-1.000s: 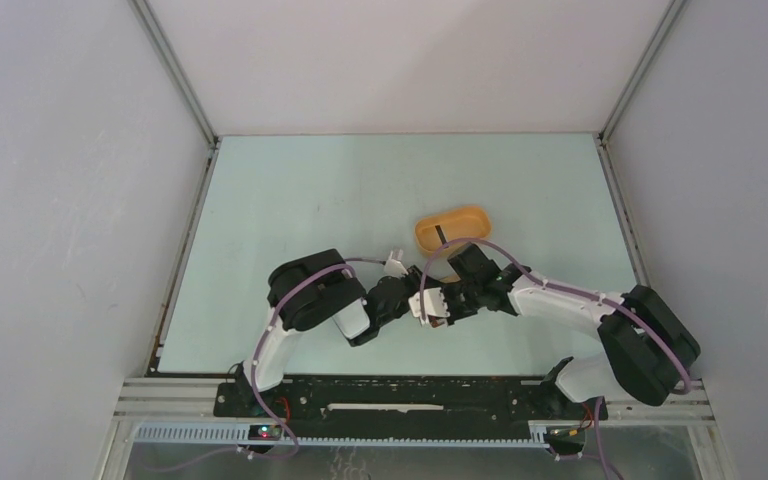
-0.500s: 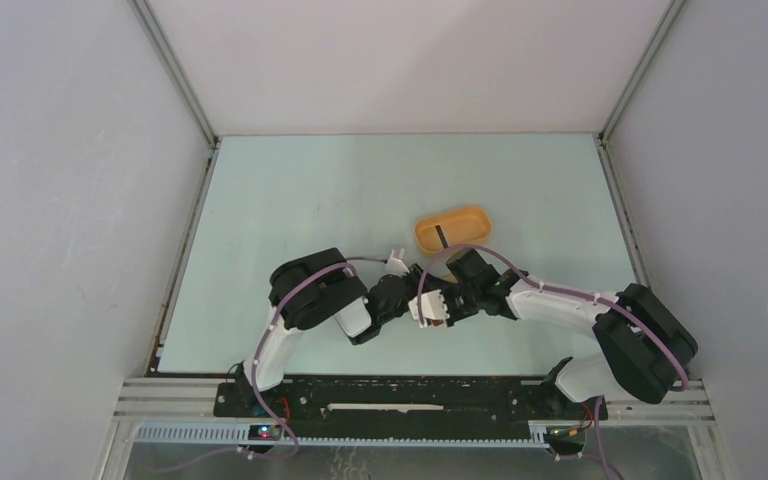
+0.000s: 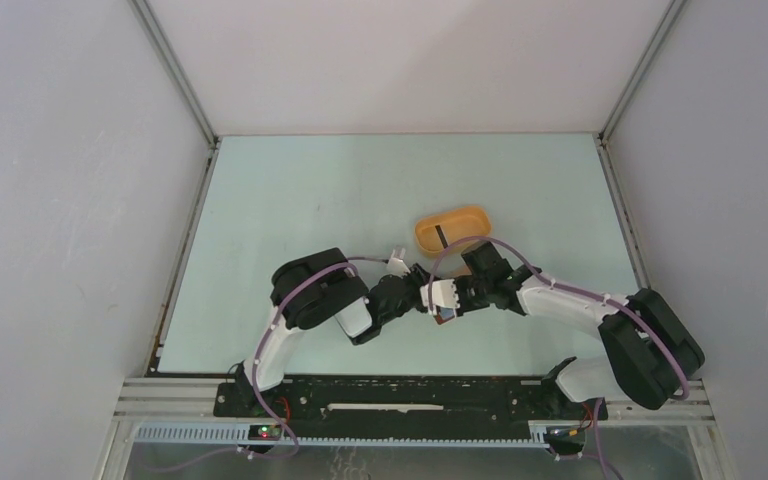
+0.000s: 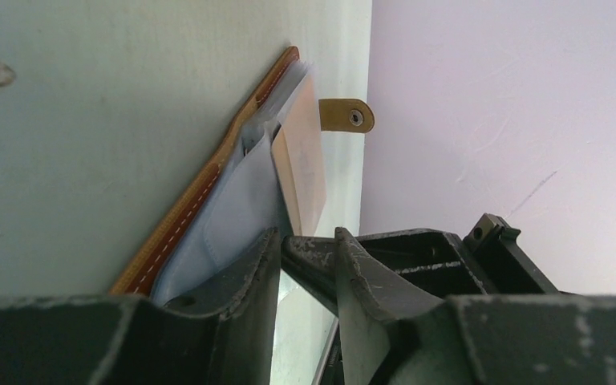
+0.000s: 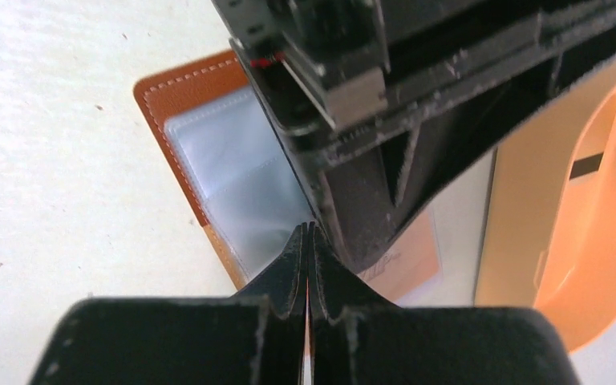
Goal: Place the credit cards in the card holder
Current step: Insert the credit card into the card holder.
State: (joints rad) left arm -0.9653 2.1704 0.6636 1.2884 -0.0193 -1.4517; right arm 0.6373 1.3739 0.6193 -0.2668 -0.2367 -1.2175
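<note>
The card holder [image 5: 178, 96] lies open on the table, brown leather rim around clear sleeves. A peach-tinted card [image 4: 302, 164] sits in one sleeve, and the snap tab [image 4: 347, 116] sticks out at the far end. My right gripper [image 5: 308, 229] is shut, its tips pressing on the sleeves with nothing seen between them. My left gripper [image 4: 309, 239] is open a little over the same sleeves, and the right gripper's dark tips sit in its gap. In the top view both grippers [image 3: 422, 298] [image 3: 441, 303] meet and hide the holder. Another card with a dark stripe [image 5: 586, 167] leans inside the orange tray.
The orange oval tray [image 3: 470, 216] stands just behind the two grippers, close to the right wrist. White walls close the table on the left, back and right. The arm bases run along the near edge.
The right wrist has shifted slightly back and to the right while its tips stay at the holder. The left jaws have spread a touch. The left arm has hardly moved.
</note>
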